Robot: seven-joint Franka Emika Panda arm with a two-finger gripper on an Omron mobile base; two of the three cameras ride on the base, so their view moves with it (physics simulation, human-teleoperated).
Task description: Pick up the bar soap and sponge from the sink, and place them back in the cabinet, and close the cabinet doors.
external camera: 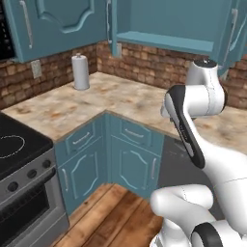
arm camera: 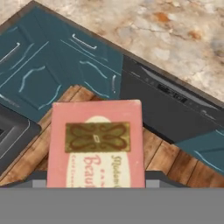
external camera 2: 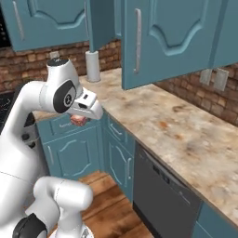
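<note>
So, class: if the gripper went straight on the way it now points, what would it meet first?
Holding the bar soap, the gripper points down; probably the wooden floor before the dishwasher, though depth is unclear.

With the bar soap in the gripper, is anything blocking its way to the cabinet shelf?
Nothing visible blocks it. The gripper holds the bar soap low over the floor beside the counter. The cabinet doors stand open, and the teal shelf above the counter is exposed. The arm must lift the soap up over the counter edge.

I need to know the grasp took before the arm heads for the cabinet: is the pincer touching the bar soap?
Touching. In the hand view the bar soap sits clamped in the pincer, held above the floor.
</note>
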